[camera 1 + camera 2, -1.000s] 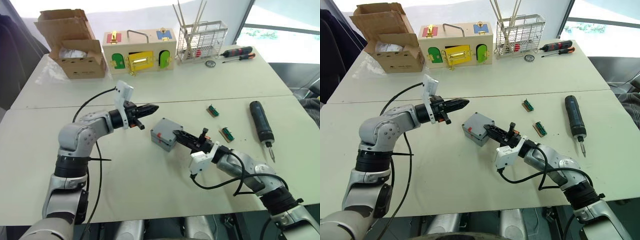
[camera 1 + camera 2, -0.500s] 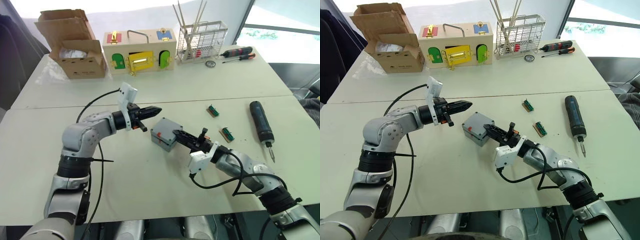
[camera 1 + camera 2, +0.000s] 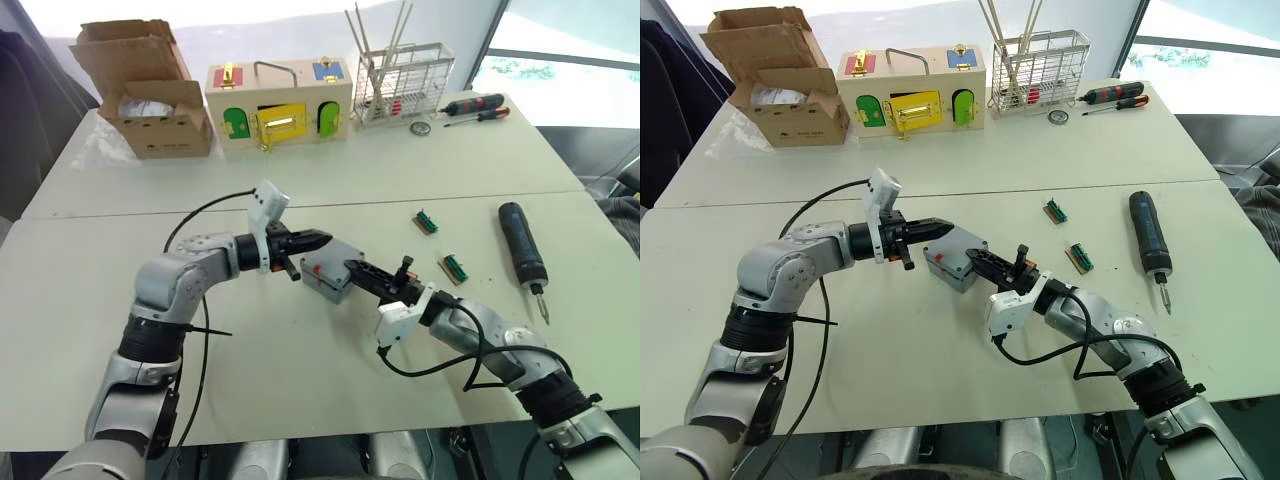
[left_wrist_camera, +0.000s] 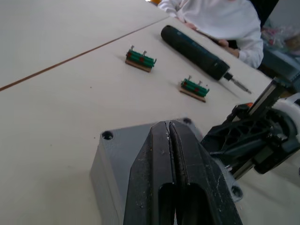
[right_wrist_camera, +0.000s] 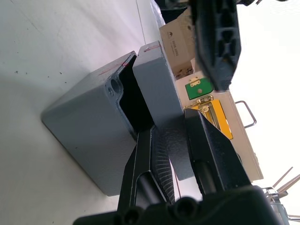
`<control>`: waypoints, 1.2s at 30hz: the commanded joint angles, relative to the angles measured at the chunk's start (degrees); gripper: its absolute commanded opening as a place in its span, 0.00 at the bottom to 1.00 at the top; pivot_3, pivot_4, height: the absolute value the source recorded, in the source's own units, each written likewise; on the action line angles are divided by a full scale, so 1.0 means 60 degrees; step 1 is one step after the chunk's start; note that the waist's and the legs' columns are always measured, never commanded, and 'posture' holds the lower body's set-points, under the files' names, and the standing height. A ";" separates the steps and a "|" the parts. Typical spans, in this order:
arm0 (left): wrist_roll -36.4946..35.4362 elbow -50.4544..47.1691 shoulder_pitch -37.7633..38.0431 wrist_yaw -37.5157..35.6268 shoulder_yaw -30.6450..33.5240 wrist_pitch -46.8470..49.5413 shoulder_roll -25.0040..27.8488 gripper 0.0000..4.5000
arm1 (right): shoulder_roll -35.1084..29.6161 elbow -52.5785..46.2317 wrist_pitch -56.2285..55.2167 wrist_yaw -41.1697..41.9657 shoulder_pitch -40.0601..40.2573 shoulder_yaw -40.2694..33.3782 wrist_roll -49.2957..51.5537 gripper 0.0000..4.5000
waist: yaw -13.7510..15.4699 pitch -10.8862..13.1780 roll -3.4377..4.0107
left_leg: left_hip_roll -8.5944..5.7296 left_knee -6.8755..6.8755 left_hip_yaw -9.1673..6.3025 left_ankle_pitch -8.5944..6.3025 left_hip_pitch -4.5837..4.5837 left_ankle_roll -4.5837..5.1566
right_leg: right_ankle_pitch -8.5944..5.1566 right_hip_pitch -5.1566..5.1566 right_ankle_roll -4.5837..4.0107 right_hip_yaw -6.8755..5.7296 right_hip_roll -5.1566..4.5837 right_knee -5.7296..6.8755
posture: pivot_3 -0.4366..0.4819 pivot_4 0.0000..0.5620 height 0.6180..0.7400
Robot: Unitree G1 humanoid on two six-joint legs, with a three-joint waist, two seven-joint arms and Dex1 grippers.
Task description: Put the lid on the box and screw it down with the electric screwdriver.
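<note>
The grey box (image 3: 320, 283) stands mid-table with the grey lid (image 3: 334, 253) on top of it. In the right wrist view the lid (image 5: 159, 89) stands ajar, with a dark gap between it and the box (image 5: 89, 140). My right gripper (image 3: 352, 268) is shut on the lid's near edge, one finger (image 5: 146, 161) in the gap and the other on the outer face. My left gripper (image 3: 322, 239) is shut, its tips over the lid's far side (image 4: 123, 143). The black electric screwdriver (image 3: 522, 245) lies on the table to the right, apart from both grippers.
Two green terminal blocks (image 3: 427, 221) (image 3: 454, 267) lie between box and screwdriver. Along the far edge stand a cardboard box (image 3: 150, 90), a wooden latch box (image 3: 280, 100), a wire rack (image 3: 400, 80) and hand screwdrivers (image 3: 475, 105). A person's white sleeve (image 4: 220, 18) is beyond the screwdriver.
My left gripper has moved right and down from open table to the grey box, its shut tips now at the lid. The right gripper has stayed at the lid.
</note>
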 commanded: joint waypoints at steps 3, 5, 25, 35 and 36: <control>0.0912 -0.0063 0.0066 -0.0305 -0.0885 -0.0544 0.0138 0.01 | -0.0080 0.0056 -0.0078 0.0075 0.0294 0.0259 -0.0067 0.03 | 0.0033 -0.0005 -0.0001 | -0.0002 -0.0015 -0.0006 -0.0004 0.0069 0.0005 | -0.0001 0.0077 -0.0001 -0.0002 0.0000 -0.0025 | 0.48 0.27 0.95; 0.1163 -0.0036 0.0183 -0.0416 -0.1143 -0.0640 0.0181 0.00 | -0.0090 0.0060 -0.0062 0.0082 0.0324 0.0242 -0.0040 0.27 | 0.0031 -0.0017 -0.0001 | -0.0003 -0.0028 -0.0004 -0.0007 0.0109 0.0011 | -0.0002 0.0117 -0.0002 0.0000 0.0000 -0.0031 | 0.48 0.27 0.95; 0.2571 0.0536 0.0790 -0.0258 -0.1917 -0.0823 0.0244 0.00 | -0.0675 -0.0512 -0.0152 0.0223 0.0515 0.0019 0.0049 0.73 | 0.0032 -0.0249 0.0010 | 0.0008 -0.0143 -0.0010 -0.0038 0.0333 0.0064 | -0.0011 0.0354 0.0001 0.0000 0.0006 -0.0178 | 0.48 0.27 0.95; 0.2781 0.0721 0.0913 -0.0184 -0.2033 -0.0982 0.0129 0.00 | -0.1087 -0.0816 -0.0316 0.0179 0.1031 -0.0385 0.0382 0.73 | 0.0152 -0.0266 0.0005 | 0.0013 -0.0143 -0.0017 -0.0041 0.0336 0.0069 | -0.0011 0.0365 0.0001 0.0003 0.0005 -0.0187 | 0.48 0.27 0.95; 0.2798 0.0725 0.0919 -0.0191 -0.2037 -0.0982 0.0130 0.00 | -0.1167 -0.0861 -0.0326 0.0199 0.1116 -0.0440 0.0381 0.73 | 0.0163 -0.0266 0.0004 | 0.0012 -0.0143 -0.0016 -0.0041 0.0337 0.0070 | -0.0011 0.0365 0.0001 0.0003 0.0005 -0.0189 | 0.48 0.27 0.95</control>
